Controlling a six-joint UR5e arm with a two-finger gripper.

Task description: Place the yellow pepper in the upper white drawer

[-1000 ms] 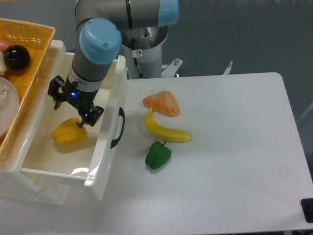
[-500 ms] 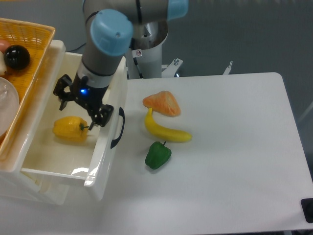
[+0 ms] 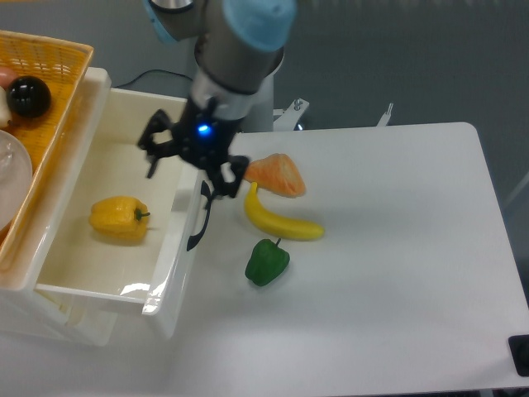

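Hovering over the drawer's front panel, fingers (image 3: 192,164) stand spread apart w/ nothing between them. Yellow pepper (image 3: 119,218) lies on the floor of the upper white drawer (image 3: 169,273), well apart from the fingers; placement looks complete. Risks from here:
- Low sideways travel could clip the front wall or dark handle (image 3: 199,219), jolting the drawer.
- Swing toward the tabletop (image 3: 397,273) could knock the banana (image 3: 279,219) or orange piece (image 3: 276,175), both near.
- Green pepper (image 3: 266,262) sits further out; lower risk.
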